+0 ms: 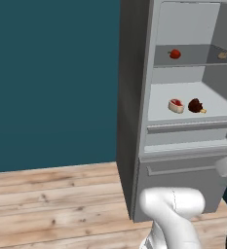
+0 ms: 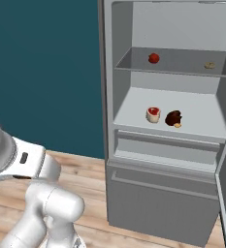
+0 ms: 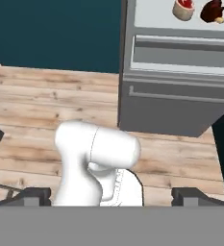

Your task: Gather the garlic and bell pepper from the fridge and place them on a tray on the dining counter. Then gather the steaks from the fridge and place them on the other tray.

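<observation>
Presently open fridge (image 2: 134,160): pepper (image 2: 153,58) and garlic (image 2: 210,65) on upper shelf at 1 o'clock, steaks (image 2: 153,114) below. End effector (image 3: 111,196) spread wide, empty, ready for approach.

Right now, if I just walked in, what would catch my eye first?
The open fridge, tall and grey against a teal wall. On its upper shelf sit a red pepper toward the left and a pale garlic far right. One shelf down, two steaks lie side by side: a raw red one and a dark brown one.
</observation>
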{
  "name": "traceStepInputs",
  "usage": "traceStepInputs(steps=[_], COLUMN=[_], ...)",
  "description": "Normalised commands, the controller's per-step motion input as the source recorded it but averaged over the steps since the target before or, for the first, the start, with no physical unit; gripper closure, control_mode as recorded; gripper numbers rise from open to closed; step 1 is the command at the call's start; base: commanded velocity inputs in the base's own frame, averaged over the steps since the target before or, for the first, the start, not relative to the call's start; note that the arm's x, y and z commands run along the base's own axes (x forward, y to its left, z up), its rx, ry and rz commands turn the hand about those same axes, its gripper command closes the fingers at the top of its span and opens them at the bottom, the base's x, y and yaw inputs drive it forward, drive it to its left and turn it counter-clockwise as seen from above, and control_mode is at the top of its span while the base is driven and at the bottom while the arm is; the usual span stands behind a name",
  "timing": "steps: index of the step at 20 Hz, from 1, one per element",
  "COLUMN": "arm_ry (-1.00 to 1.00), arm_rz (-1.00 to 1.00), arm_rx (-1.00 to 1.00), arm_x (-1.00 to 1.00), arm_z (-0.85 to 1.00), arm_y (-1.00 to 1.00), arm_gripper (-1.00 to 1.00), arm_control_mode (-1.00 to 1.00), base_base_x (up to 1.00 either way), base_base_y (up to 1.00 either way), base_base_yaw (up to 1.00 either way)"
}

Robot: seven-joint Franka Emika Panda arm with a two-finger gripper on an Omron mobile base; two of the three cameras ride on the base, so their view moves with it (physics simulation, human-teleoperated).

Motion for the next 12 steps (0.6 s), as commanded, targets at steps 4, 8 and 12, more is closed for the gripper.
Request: traceStepInputs(steps=[4,8,12], arm_ry=[0.01,-0.20,-0.19], arm_rz=[0.26,-0.07,-0.10], arm_rx=[0.21,0.15,0.00], arm_x=[0.64,0.48,0.27], arm_z=[-0.16,-0.28,-0.22], arm_y=[0.94,0.47,0.40], arm_gripper=[-1.00,-1.00,-1.00], arm_control_mode=[-1.00,-1.00,-1.00], base_base_x=[0.00,0.00,0.00], base_base_y=[0.00,0.00,0.00], base_base_yaw=[0.00,0.00,0.00])
